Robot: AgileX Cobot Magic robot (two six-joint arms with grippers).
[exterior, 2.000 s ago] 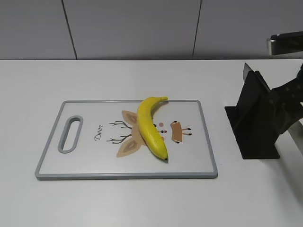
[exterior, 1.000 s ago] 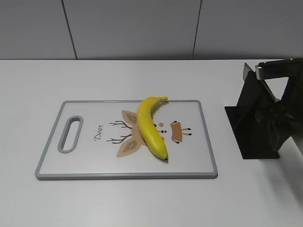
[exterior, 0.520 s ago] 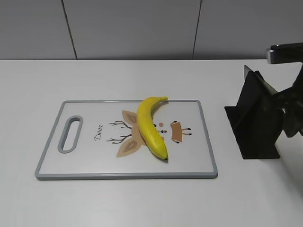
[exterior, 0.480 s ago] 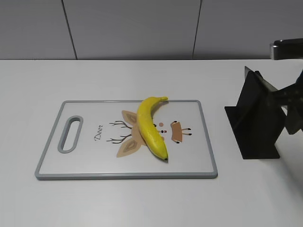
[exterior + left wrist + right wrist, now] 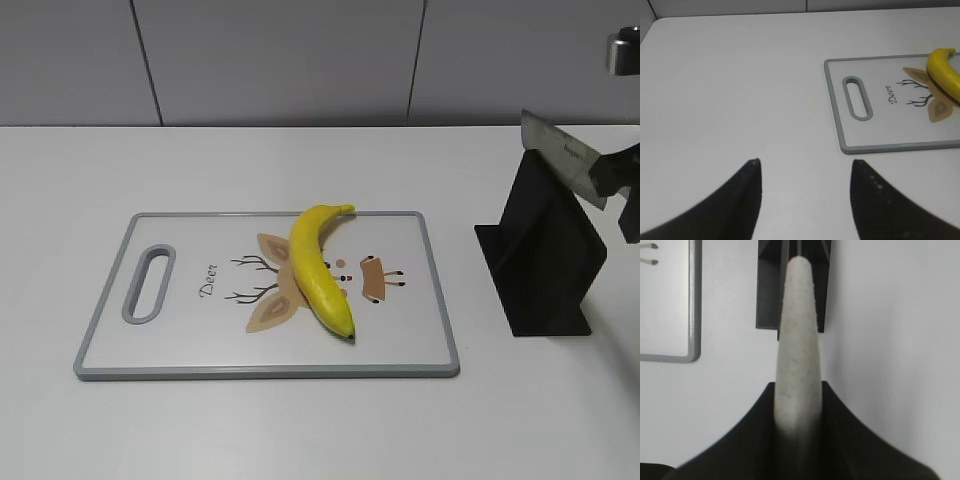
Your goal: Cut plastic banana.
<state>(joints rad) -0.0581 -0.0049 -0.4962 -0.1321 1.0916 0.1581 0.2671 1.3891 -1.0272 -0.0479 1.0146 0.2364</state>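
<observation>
A yellow plastic banana point(image 5: 320, 268) lies whole on the white cutting board point(image 5: 190, 335) with the grey rim and deer print; it also shows at the right edge of the left wrist view point(image 5: 943, 73). My right gripper point(image 5: 799, 390) is shut on the knife's pale handle point(image 5: 797, 330). The knife blade point(image 5: 562, 158) is out of the black knife block point(image 5: 545, 255) and held just above it at the far right. My left gripper point(image 5: 805, 162) is open and empty over bare table, left of the board point(image 5: 890, 147).
The knife block also shows in the right wrist view point(image 5: 769, 290), just beyond the handle. The board's handle slot point(image 5: 148, 283) is at its left end. A grey wall runs along the back of the white table.
My right gripper has risen and drawn the knife up out of the block; the blade is now visible above it. The banana, board and left gripper have not moved.
</observation>
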